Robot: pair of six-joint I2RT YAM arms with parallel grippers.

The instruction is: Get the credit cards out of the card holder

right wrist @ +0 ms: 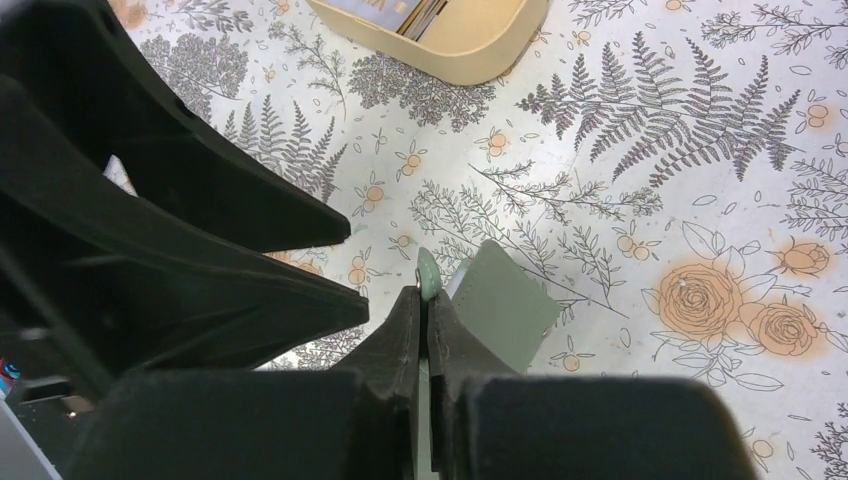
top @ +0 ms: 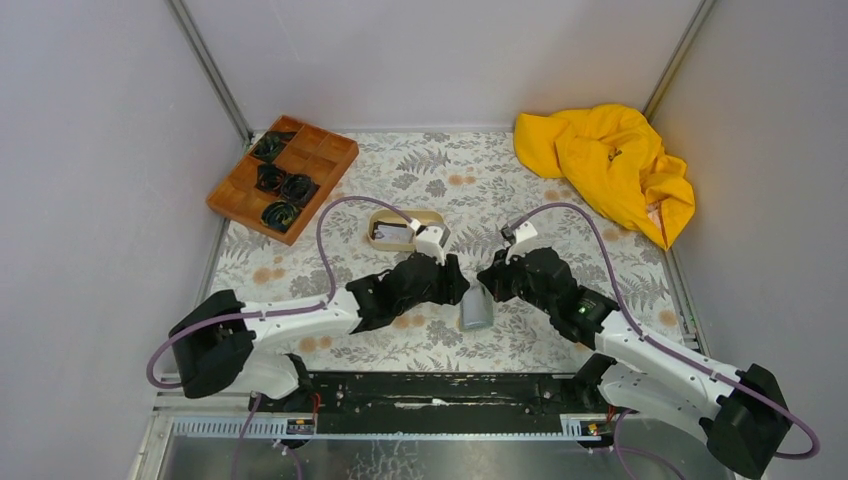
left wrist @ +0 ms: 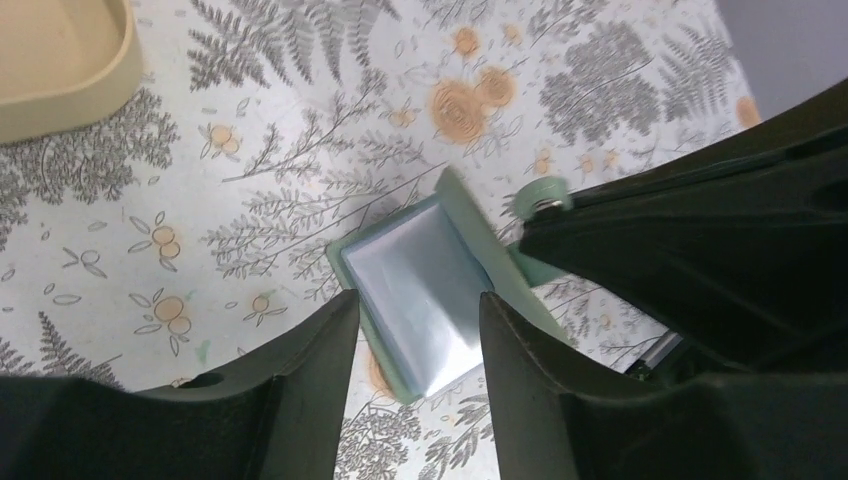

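Note:
The blue-grey card holder [top: 474, 310] is held unfolded above the floral cloth between both grippers. In the left wrist view its shiny light-blue inner panel [left wrist: 400, 265] lies below my open left gripper [left wrist: 417, 300], one finger over each side and not touching it. My right gripper [right wrist: 424, 296] is shut on the holder's thin snap tab [right wrist: 427, 272], and the grey-green flap [right wrist: 505, 305] stands to its right. Flat cards [right wrist: 400, 12] lie in the beige oval tray [right wrist: 470, 55]. I see no card in the holder's pocket.
The beige tray [top: 428, 218] sits just beyond the left gripper [top: 462, 287]. A brown wooden compartment tray [top: 325, 148] with dark coiled items is at the back left. A yellow cloth [top: 610, 165] is heaped at the back right. Grey walls close in on the sides.

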